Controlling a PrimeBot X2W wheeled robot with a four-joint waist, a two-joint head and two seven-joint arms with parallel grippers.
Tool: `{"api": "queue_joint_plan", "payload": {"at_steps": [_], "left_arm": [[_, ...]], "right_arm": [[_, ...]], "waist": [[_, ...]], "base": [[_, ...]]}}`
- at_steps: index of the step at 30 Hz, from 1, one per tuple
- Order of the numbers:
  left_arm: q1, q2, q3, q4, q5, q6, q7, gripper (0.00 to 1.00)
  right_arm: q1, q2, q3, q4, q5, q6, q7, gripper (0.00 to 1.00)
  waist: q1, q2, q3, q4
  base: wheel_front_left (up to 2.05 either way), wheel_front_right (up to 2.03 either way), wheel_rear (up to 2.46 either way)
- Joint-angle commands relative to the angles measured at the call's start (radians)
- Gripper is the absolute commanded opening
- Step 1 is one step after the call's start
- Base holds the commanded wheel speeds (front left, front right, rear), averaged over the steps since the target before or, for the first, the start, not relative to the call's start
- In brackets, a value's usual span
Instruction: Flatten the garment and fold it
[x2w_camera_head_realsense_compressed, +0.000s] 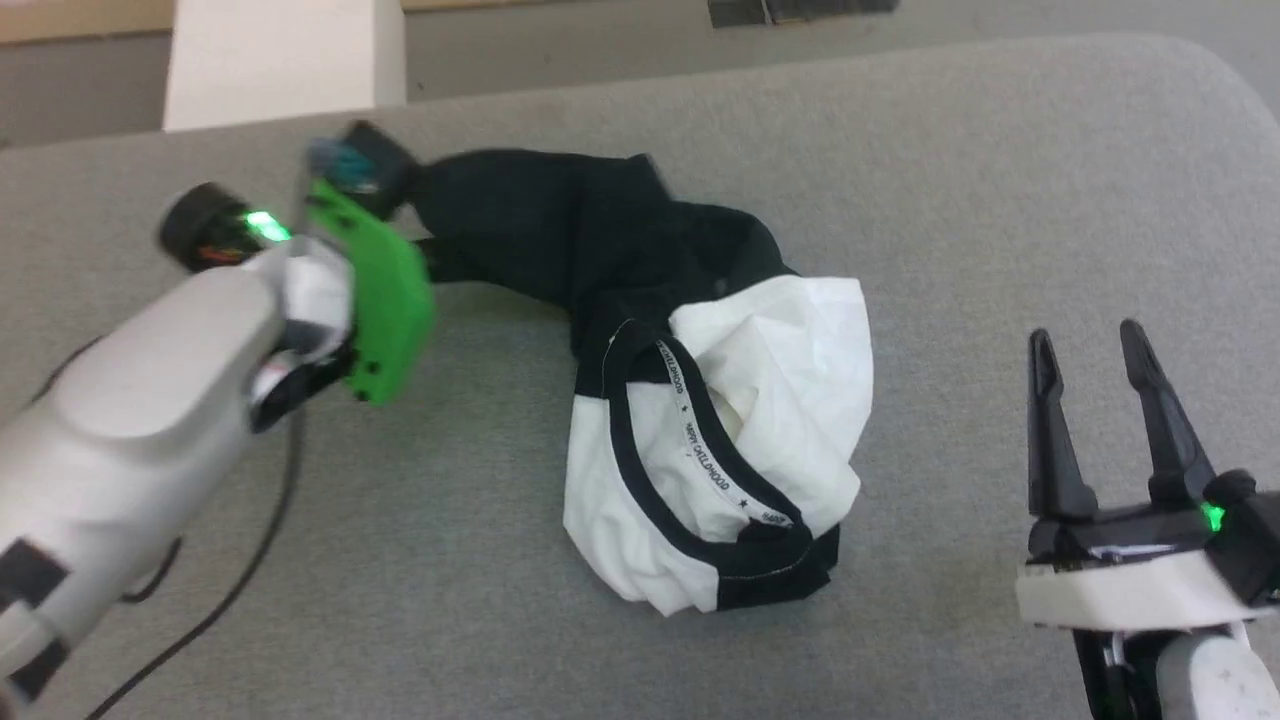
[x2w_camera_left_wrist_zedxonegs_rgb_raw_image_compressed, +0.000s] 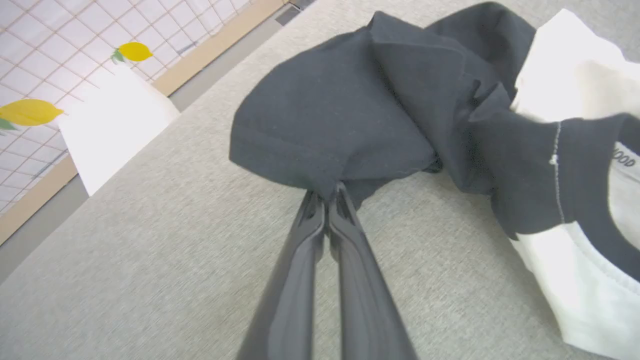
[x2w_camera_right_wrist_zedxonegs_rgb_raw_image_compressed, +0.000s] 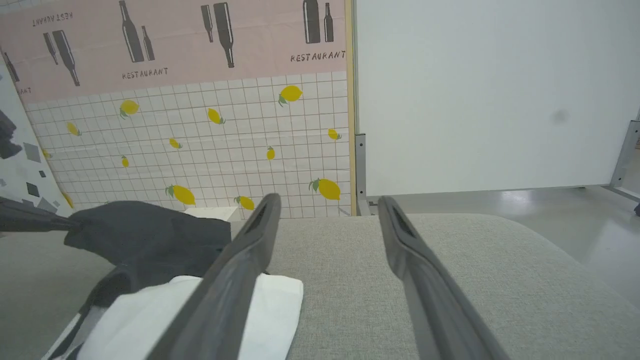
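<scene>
Right fingers (x2w_camera_head_realsense_compressed: 1052, 440) – near edge, right of garment, well apart from it, spread, empty, tips pointing away. Garment (x2w_camera_head_realsense_compressed: 760, 400) – crumpled heap mid-table (x2w_camera_head_realsense_compressed: 1000, 200), collar (x2w_camera_head_realsense_compressed: 690, 440) up; soft, light, limp, likely to drag and bunch rather than slide whole. Best held at sleeve ends or hem corners. Left arm (x2w_camera_head_realsense_compressed: 130, 400) reaches across to garment's far left; left fingers (x2w_camera_left_wrist_zedxonegs_rgb_raw_image_compressed: 306, 240) clenched on black sleeve (x2w_camera_left_wrist_zedxonegs_rgb_raw_image_compressed: 325, 125) edge

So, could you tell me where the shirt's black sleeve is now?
In the head view the black sleeve is on the grey cushion, up-left of the white body, its end pinched by the left gripper.
</scene>
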Motion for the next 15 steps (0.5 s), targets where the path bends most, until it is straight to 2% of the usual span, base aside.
{"api": "queue_joint_plan", "payload": {"at_steps": [1, 5, 9, 15], "left_arm": [[0.044, 0.043, 0.015, -0.013, -0.022, 0.01, -0.03, 0.0], [0.136, 0.155, 0.045, -0.06, -0.062, 0.06, -0.077, 0.0], [0.238, 0.244, 0.063, -0.086, -0.124, 0.113, -0.089, 0.0], [0.407, 0.312, 0.069, -0.005, -0.241, 0.174, -0.071, 0.0]], "right_arm": [[0.021, 0.001, -0.003, 0.003, -0.004, -0.002, -0.005, 1.0], [0.057, 0.001, -0.01, 0.004, -0.009, -0.002, -0.005, 1.0], [0.071, 0.001, -0.009, 0.004, -0.015, -0.002, -0.005, 1.0], [0.074, 0.001, 0.005, 0.005, -0.02, -0.002, -0.005, 1.0]], "waist": [[-0.0001, -0.0001, -0.074, 0.061], [-0.0001, -0.0001, -0.116, 0.109], [-0.0001, -0.0001, -0.138, 0.147], [-0.0001, -0.0001, -0.143, 0.166]], "base": [[0.0, 0.0, 0.0], [0.0, 0.0, 0.0], [0.0, 0.0, 0.0], [0.0, 0.0, 0.0]]}}
